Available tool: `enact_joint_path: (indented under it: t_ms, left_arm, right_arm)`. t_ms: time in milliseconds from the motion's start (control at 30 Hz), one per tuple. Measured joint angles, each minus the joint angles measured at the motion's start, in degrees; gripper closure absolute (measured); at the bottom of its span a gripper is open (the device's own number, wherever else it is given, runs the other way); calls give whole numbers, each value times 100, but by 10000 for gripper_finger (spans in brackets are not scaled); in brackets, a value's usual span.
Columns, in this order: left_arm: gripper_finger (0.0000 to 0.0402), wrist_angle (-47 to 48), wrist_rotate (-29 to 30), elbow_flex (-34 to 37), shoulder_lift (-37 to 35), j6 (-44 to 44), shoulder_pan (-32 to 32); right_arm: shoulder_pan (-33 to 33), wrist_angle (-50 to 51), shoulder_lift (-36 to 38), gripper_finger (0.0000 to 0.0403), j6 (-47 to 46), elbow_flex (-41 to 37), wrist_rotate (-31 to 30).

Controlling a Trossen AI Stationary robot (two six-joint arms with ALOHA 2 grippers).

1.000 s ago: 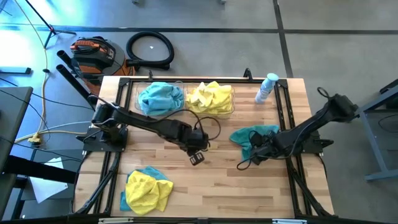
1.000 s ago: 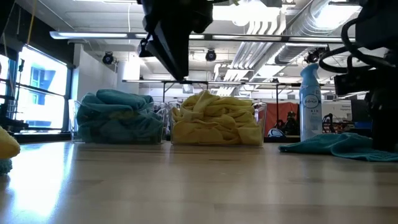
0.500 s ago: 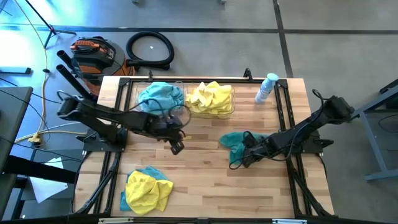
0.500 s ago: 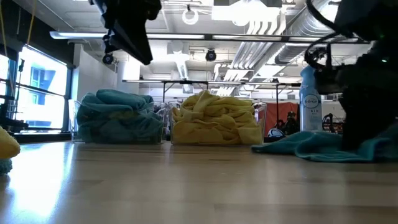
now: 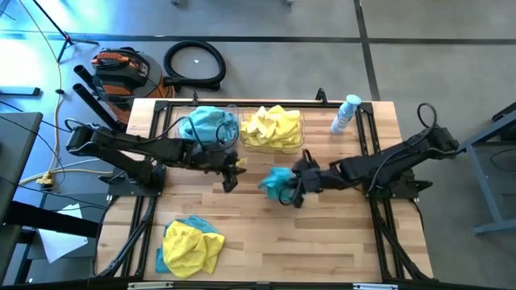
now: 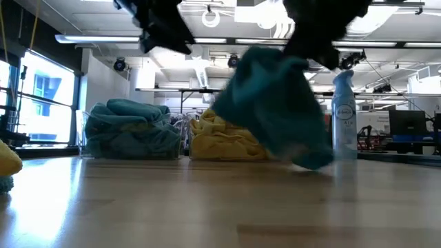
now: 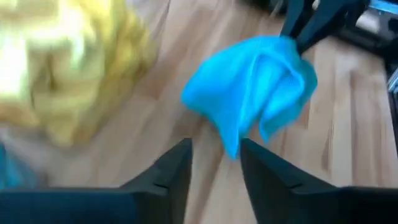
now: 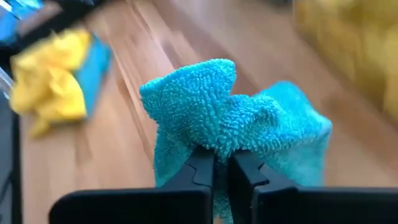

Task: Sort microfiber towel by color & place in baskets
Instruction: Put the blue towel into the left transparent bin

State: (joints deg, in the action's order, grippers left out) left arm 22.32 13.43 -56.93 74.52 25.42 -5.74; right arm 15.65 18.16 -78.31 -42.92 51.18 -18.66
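Plainly, yellow towels point(image 5: 274, 126) in basket point(image 5: 300, 138).

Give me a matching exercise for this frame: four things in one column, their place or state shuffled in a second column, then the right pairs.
Things:
1. right gripper
2. left gripper
3. spray bottle
4. yellow towels

States:
A. standing at the table's far right corner
B. open, holding nothing, beside the bins
C. filling the right-hand bin
D. shut on the teal towel, lifted over mid-table

Pairs: 1-D, 2-B, 3-A, 4-C
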Motion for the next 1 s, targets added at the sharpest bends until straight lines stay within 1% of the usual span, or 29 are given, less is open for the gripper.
enact_joint_path:
  t_ms: [67, 167, 300, 467, 633, 700, 767, 833, 900, 933, 967, 1000]
  left_arm:
    - [251, -481, 0, 0, 0, -515, 73]
    - [215, -1183, -128, -12, 0, -1061, 174]
    - [180, -1378, -291, -268, 46, -1646, 259]
    - [166, -1354, -114, -441, 59, -2281, 364]
    - [168, -1337, -15, -543, 63, -2262, 559]
    - [186, -1343, 18, -549, 57, -2261, 632]
    - [224, -1276, 77, -549, 49, -2253, 675]
    - [281, -1191, 84, -549, 10, -2261, 712]
    - [351, -990, 83, -548, -82, -2271, 770]
    - [375, -871, 82, -549, -145, -2299, 811]
    - [387, -790, 83, -549, -233, -2301, 853]
    - [387, -657, 118, -549, -340, -2299, 906]
  right_arm:
    - [-141, 4, 1, 397, 402, 361, -27]
    - [-354, 15, 3, 393, 887, 852, -36]
    - [-631, 22, 5, 394, 1512, 1431, -40]
    - [-824, 26, -9, 398, 2276, 2013, -37]
    - [-891, 4, -141, 397, 2625, 2394, -41]
    - [-902, -14, -227, 397, 2647, 2467, -43]
    - [-931, -20, -314, 396, 2638, 2493, -45]
    - [-940, -16, -400, 395, 2478, 2493, -123]
    - [-968, 37, -440, 387, 2250, 2493, -237]
    - [-970, 83, -440, 379, 2201, 2493, -245]
    - [-980, 87, -438, 370, 2168, 2493, -286]
    - [-988, 96, -432, 357, 2113, 2493, -356]
